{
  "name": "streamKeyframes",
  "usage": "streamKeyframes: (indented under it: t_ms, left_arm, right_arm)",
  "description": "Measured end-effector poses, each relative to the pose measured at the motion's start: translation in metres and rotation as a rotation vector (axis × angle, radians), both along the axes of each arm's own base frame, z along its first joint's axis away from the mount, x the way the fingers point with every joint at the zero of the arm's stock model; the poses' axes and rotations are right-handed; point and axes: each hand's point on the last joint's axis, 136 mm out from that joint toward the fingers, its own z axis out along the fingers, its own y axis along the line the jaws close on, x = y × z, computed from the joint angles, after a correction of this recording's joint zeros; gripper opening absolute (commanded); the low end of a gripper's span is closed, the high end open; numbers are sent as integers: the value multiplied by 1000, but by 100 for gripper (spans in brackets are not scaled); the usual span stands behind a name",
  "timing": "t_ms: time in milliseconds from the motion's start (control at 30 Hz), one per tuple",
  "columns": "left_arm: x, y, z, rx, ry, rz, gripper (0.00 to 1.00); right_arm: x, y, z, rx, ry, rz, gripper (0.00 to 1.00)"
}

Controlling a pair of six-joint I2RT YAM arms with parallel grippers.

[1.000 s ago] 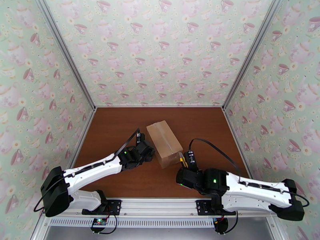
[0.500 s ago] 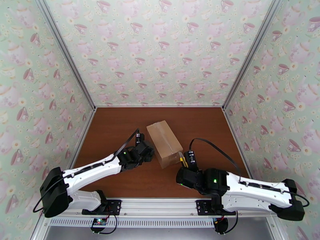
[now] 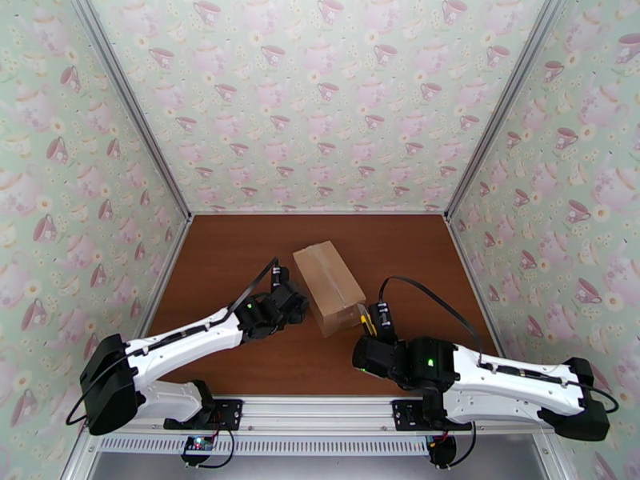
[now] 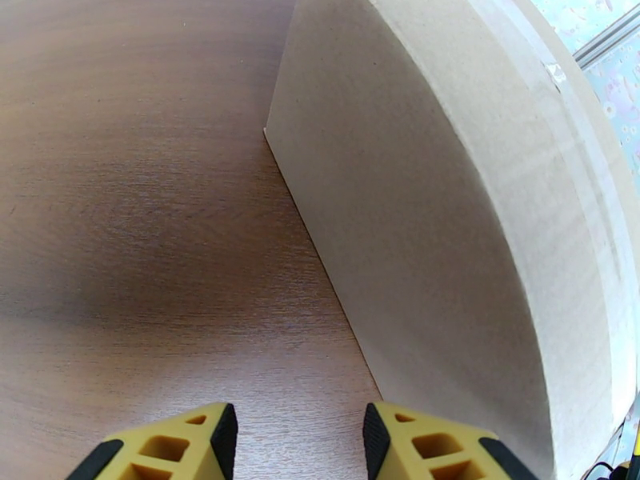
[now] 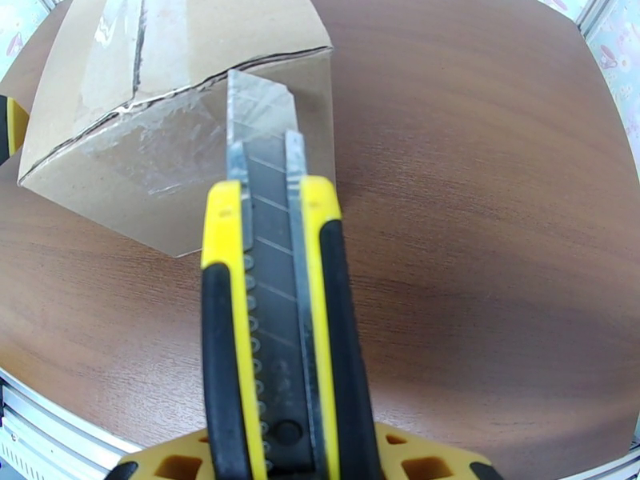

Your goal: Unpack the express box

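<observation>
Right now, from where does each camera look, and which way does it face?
Top external: above and behind the arm bases, looking down on the table, the express box and both arms.
Left wrist: low over the table, facing the box's side wall; the left fingers show at the bottom, apart and empty.
Right wrist: facing the box's taped end; the right fingers hold a utility knife, blade toward the tape.
Shared: all three see the box; top and right wrist both see the knife.

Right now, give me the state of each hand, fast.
Left hand: open, empty, beside the box.
Right hand: shut on the knife, blade out.
</observation>
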Motion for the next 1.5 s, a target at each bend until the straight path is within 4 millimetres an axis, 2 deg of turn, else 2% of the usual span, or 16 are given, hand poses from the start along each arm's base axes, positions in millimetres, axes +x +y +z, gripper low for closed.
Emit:
streamKeyframes:
  t_ms: [1500]
  left_arm:
    - [0,0,0,-2,2,0,48]
  right_arm:
    - [2,-6,0,-47,-6,-23,0]
